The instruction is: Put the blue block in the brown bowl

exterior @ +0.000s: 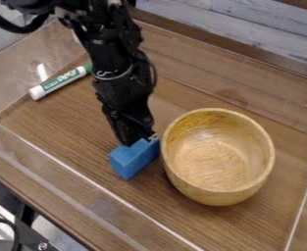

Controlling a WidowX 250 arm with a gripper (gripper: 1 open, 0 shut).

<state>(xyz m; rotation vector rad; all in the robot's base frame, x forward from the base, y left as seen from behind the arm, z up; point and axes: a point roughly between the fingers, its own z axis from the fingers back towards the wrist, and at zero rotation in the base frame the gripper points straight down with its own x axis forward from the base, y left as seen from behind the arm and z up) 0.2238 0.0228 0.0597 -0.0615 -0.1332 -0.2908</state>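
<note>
Blue block: sits on the counter (83, 186) just below the middle of the frame, left of the bowl; the block (134, 158) lies directly under the tool (130, 138), at the tool's lower end, its upper part right by the fingertips and its front face showing.
Tool: comes down from the upper left of the frame to the upper edge of the block; the tips are dark and crowded against the block, so I cannot tell how far open they are or whether they have hold of it.
Brown bowl: right of centre in the frame, just beside the block; the bowl (219, 157) stands upright, and the inside that shows has nothing in it.
Arm: the black arm (101, 44) reaches in from the top left of the frame.
Marker: a green-and-white marker (60, 82) lies at the upper left of the frame, well apart from the block, left of the arm.
</note>
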